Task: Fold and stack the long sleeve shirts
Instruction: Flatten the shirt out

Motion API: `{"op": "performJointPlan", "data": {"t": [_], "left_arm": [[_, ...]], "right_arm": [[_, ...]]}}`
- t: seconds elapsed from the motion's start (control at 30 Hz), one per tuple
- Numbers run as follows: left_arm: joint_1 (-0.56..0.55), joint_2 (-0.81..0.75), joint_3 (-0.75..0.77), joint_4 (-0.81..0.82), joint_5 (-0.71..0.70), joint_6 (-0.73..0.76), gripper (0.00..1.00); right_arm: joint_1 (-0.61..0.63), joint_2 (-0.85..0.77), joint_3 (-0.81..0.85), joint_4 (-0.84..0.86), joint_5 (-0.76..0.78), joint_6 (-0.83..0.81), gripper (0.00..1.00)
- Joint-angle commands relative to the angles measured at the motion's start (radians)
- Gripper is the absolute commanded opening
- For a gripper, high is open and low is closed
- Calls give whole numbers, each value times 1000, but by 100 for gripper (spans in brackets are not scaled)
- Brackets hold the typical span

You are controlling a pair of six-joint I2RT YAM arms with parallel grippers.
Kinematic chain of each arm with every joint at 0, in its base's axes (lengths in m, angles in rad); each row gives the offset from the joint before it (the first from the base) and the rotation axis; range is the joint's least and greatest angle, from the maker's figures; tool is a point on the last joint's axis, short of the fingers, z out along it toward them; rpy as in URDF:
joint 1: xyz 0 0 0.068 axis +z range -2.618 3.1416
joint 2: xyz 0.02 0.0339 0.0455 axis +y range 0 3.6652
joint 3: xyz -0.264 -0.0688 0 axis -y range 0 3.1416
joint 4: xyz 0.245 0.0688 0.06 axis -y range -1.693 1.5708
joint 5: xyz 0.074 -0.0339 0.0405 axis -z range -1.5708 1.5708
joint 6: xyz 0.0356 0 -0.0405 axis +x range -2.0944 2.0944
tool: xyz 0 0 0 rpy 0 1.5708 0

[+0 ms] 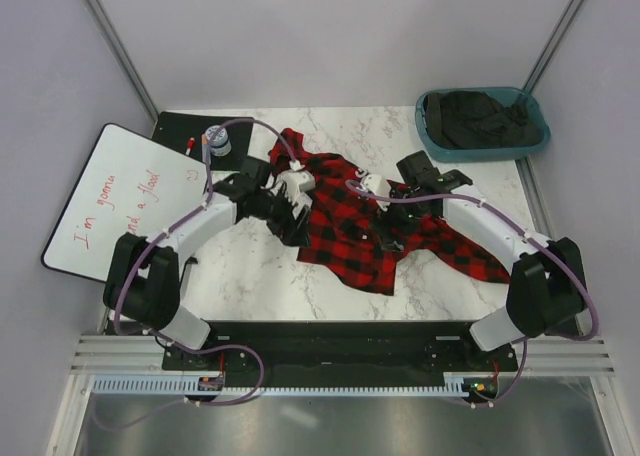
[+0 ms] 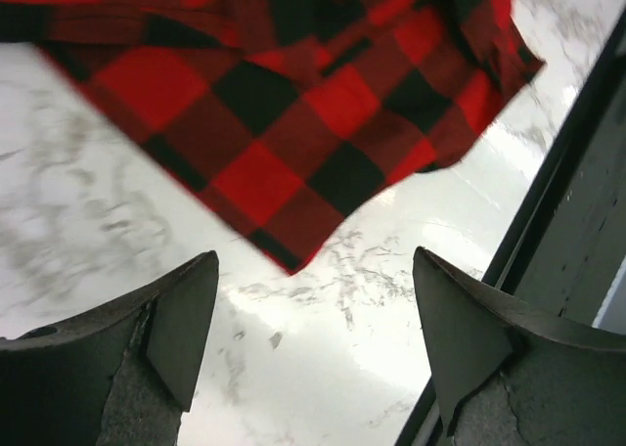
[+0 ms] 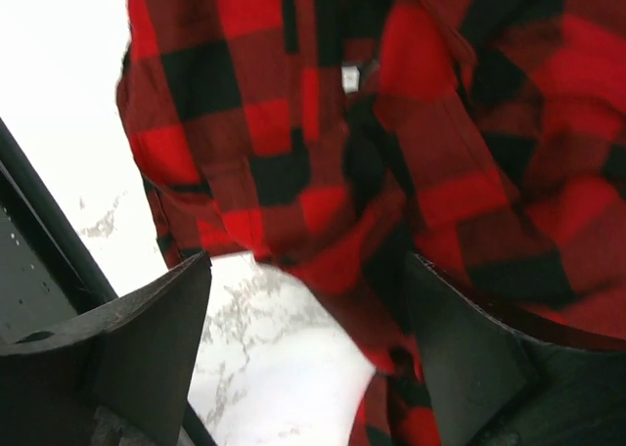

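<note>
Jaws on the left gripper [image 2: 313, 270] and right gripper [image 3: 308, 270] gape empty over the crumpled shirt [image 1: 350, 231], lying ten-to-four o'clock mid-table, left at its nine o'clock edge, right nearer the middle.

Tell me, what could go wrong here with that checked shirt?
The shirt lies rumpled, one sleeve trailing off to the right, so the next fold may come out crooked. The left end effector and right end effector both hang open close over the cloth, so a finger might snag it and drag it askew.
</note>
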State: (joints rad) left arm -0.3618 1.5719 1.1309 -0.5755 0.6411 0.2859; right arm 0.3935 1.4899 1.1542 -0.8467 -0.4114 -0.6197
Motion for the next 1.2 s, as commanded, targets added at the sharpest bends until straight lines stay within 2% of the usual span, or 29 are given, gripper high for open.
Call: {"op": "performJointPlan", "data": {"t": [0.0, 0.07, 0.13, 0.17, 0.2, 0.27, 0.3, 0.33, 0.4, 0.53, 0.7, 0.73, 0.77, 0.87, 0.9, 0.97, 1.0, 1.1, 1.17], "left_arm": [[-57, -111, -201, 216, 97, 182, 85], [-74, -147, -276, 264, 109, 263, 84], [-88, -193, -313, 284, 111, 370, 84], [-107, -205, -344, 293, 68, 395, 83], [-118, -216, -353, 305, 43, 413, 83], [-141, -217, -364, 305, 3, 472, 83], [-149, -217, -365, 310, -4, 484, 81], [-157, -210, -365, 313, -14, 498, 81], [-187, -196, -367, 319, -21, 512, 79], [-264, -150, -390, 437, -116, 526, 76], [-353, -58, -362, 503, -185, 522, 75], [-362, -40, -346, 508, -214, 521, 75], [-385, 5, -338, 503, -234, 532, 73], [-401, 43, -319, 421, -270, 625, 47], [-399, 42, -321, 389, -274, 700, 30], [-385, 27, -356, 323, -299, 783, 19], [-369, -13, -376, 289, -299, 850, 11], [-260, -90, -424, 240, -281, 980, 4], [-168, -111, -412, 236, -265, 1022, 3]], "right_arm": [[74, 47, 22, 121, 16, 87, 82], [76, 69, 35, 130, 23, 100, 77], [76, 96, 50, 129, 40, 103, 58], [74, 110, 53, 124, 54, 106, 50], [74, 110, 58, 114, 52, 100, 36], [67, 83, 42, 55, 14, 75, 21], [62, 64, 29, 35, -9, 65, 5], [59, 37, 12, -4, -38, 57, 0], [59, -58, -60, -55, -101, -1, 0], [53, -163, -151, -219, -41, -133, 0], [-68, -157, -94, -336, -64, -221, 1], [-77, -142, -79, -365, -84, -239, 5], [-103, -113, -44, -397, -95, -267, 19], [-188, -83, 39, -460, -139, -321, 55], [-205, -79, 62, -462, -147, -322, 58], [-225, -63, 119, -448, -158, -301, 62], [-225, -56, 133, -424, -168, -284, 62], [-210, -28, 153, -306, -198, -171, 62], [-153, -8, 135, -231, -173, -85, 59]]}}
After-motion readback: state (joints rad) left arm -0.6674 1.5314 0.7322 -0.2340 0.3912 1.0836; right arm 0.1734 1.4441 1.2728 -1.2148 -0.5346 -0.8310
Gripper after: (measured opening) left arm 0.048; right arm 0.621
